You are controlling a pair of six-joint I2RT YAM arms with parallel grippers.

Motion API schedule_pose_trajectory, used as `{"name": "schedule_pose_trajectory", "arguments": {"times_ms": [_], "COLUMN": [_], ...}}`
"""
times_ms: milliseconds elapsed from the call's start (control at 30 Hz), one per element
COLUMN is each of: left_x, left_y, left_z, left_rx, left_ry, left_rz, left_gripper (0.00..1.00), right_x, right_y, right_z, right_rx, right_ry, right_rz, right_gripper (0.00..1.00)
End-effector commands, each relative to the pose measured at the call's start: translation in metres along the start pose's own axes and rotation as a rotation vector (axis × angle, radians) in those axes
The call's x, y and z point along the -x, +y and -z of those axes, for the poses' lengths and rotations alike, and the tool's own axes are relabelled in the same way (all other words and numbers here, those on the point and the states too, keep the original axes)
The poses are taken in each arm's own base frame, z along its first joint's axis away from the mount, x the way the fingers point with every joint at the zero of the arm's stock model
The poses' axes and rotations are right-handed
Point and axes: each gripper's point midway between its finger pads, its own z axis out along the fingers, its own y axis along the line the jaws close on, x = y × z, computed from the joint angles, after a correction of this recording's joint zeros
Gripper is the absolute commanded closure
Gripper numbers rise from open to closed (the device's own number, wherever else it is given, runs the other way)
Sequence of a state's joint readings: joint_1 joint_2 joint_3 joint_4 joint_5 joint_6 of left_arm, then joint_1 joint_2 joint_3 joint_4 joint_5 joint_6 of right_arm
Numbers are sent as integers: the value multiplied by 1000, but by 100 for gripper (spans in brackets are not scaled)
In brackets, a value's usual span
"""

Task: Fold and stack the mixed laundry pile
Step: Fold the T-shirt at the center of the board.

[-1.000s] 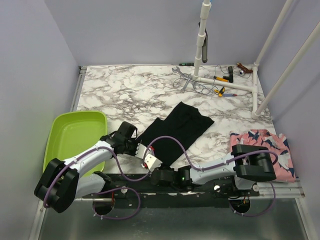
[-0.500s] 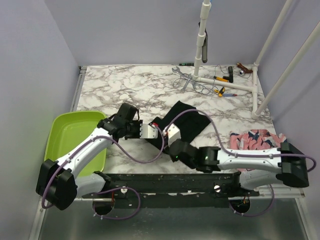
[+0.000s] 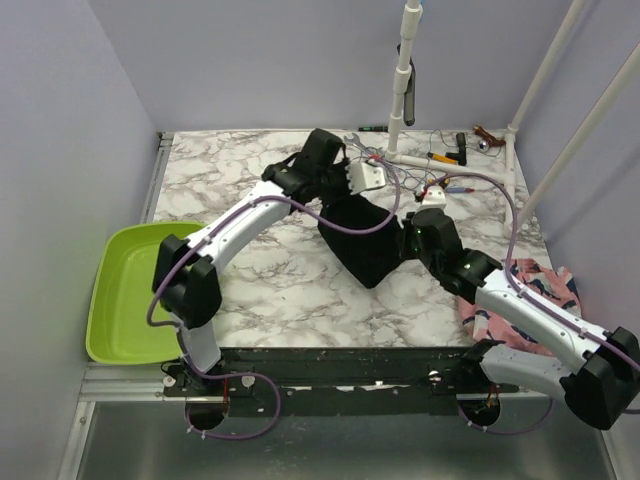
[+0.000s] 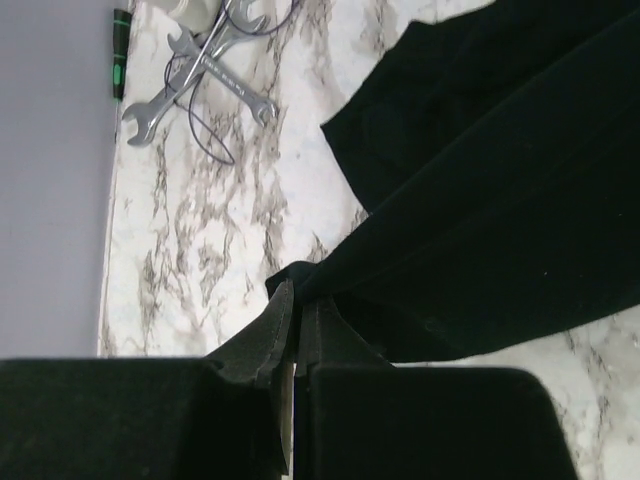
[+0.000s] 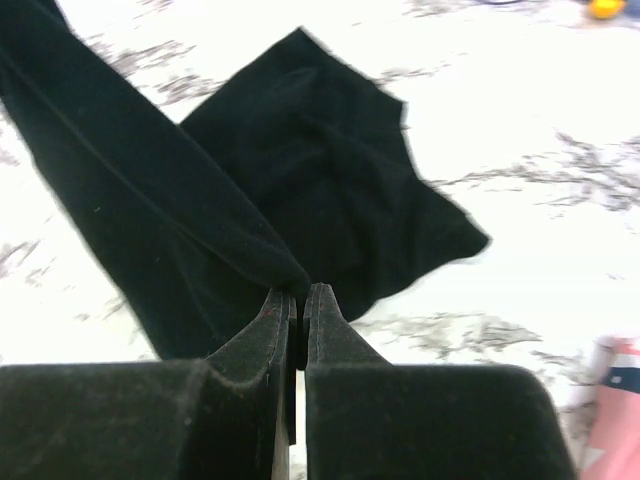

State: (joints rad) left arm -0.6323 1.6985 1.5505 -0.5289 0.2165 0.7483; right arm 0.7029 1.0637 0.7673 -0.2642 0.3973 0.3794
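Left gripper (image 4: pixel 295 300) is clamped on one corner of the black garment (image 4: pixel 480 200), and right gripper (image 5: pixel 300 295) pinches another corner of it. The cloth hangs doubled between them, its lower part resting mid-way across the marble table (image 3: pixel 230 190); I judge this a first fold in progress. The pink garment (image 3: pixel 545 290) lies crumpled at the right near edge, the striped one is not visible, and nothing is stacked yet
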Motion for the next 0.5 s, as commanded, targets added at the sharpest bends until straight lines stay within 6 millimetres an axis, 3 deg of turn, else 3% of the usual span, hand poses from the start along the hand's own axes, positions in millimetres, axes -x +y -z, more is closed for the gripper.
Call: {"name": "schedule_pose_trajectory", "arguments": {"times_ms": [0, 200, 367, 467], "left_x": [23, 41, 29, 17], "left_y": [23, 37, 31, 38], "left_z": [-36, -84, -124, -138], "left_rx": [35, 70, 62, 97], "left_ry": [52, 73, 124, 167], "left_rz": [43, 21, -26, -48], "left_gripper": [100, 100, 100, 100], "right_x": [-11, -5, -9, -9], "right_y": [-46, -83, -98, -110], "right_z": [-13, -41, -68, -78], "right_rx": [-89, -158, -181, -216], "right_ry": [92, 88, 119, 125], "right_rz": [-6, -51, -68, -85], "right_gripper": [99, 99, 99, 99]}}
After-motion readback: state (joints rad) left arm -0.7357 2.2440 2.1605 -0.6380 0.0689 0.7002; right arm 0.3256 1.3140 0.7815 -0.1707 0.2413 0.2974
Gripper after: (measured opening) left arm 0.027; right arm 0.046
